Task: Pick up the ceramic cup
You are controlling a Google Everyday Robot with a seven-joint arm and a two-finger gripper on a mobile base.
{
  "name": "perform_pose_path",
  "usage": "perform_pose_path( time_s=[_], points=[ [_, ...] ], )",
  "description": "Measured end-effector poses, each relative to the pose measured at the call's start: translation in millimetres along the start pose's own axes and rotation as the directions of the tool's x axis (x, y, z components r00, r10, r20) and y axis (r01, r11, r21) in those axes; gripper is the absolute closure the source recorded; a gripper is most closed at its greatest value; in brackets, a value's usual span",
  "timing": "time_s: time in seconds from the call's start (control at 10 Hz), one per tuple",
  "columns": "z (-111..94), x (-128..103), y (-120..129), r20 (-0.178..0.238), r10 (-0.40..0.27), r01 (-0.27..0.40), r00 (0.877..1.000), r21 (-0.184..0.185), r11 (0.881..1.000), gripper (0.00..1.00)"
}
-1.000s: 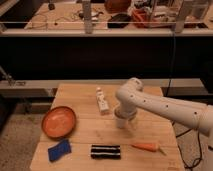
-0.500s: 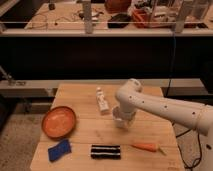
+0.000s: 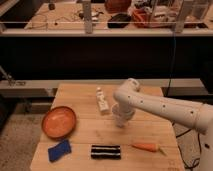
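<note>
Gripper (image 3: 121, 118) points down over the middle of the wooden surface (image 3: 80, 95), right at the ceramic cup (image 3: 120, 120); whether it grips the cup, cannot tell. White bottle-shaped object (image 3: 102, 101) lies just left of the cup. Orange plate (image 3: 59, 121) near the left edge. Blue sponge (image 3: 59, 150), dark striped bar (image 3: 105, 151) and carrot (image 3: 146, 147) line the front edge.

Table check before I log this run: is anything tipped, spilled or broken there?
Nothing stands out. The plate, sponge, black bar and carrot lie flat and apart. The bottle lies on its side, with no spill. The claw is down at the cup, mid-table.
</note>
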Motion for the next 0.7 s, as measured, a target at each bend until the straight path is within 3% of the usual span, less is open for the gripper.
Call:
perform_pose_path(
  time_s=[0.7],
  points=[
    [-23.0, 3.7, -7.3, -0.006, -0.025, 0.025, 1.0, 0.007, 1.0, 0.96]
  ],
)
